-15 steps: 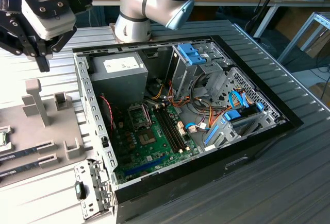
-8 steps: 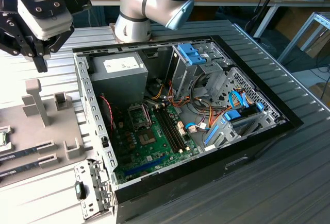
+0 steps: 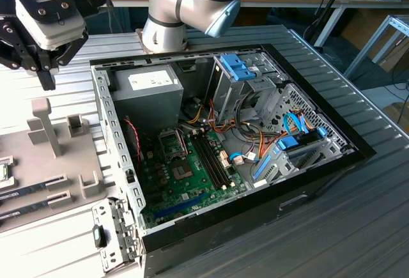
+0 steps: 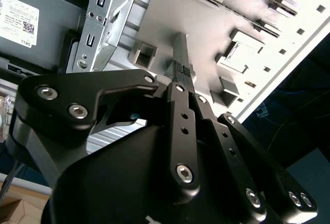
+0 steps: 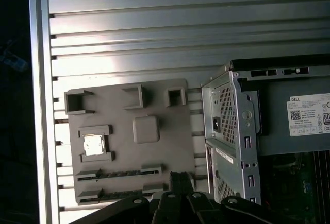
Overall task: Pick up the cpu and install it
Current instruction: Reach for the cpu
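Observation:
The cpu (image 5: 94, 144) is a small silver square lying flat in a holder on the grey fixture plate (image 5: 170, 147). My gripper (image 5: 180, 178) hangs above the plate's edge nearest the computer case, well off to the side of the cpu. In the exterior view the gripper (image 3: 46, 81) sits high at the upper left over the plate (image 3: 38, 169), its dark fingers (image 4: 179, 54) pressed together with nothing between them. Inside the open case lies the green motherboard (image 3: 185, 179) with its silver socket frame (image 3: 171, 142).
The open black case (image 3: 319, 182) takes up the middle of the ribbed metal table (image 5: 154, 23). Its power supply (image 3: 144, 96), blue drive cage (image 3: 239, 70) and cables crowd the far side. Upright grey posts (image 3: 43, 121) stand on the plate. The table edge (image 5: 38, 105) runs past the plate.

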{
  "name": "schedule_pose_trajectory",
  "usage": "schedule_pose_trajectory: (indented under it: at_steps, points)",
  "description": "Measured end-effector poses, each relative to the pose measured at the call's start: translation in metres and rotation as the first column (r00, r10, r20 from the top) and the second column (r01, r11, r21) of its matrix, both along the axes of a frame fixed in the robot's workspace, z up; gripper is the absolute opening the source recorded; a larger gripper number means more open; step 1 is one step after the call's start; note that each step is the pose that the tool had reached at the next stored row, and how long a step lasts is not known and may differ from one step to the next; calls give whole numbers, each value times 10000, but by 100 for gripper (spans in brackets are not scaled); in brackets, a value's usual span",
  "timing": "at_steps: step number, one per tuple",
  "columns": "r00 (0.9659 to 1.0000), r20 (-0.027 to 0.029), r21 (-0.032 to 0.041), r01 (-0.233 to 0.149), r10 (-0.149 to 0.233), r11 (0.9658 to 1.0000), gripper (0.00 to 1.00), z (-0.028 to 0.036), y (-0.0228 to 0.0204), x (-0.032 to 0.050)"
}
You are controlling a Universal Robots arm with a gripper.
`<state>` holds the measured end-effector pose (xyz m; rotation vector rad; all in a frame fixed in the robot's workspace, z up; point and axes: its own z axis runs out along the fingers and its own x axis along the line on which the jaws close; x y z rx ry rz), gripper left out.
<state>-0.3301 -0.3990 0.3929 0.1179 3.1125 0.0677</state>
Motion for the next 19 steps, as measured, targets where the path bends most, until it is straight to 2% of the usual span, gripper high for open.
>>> schedule_pose_trajectory:
  at_steps: [19]
  points:
    - [10000,-1,-1,0,0,10000,11,-1,0,-97]
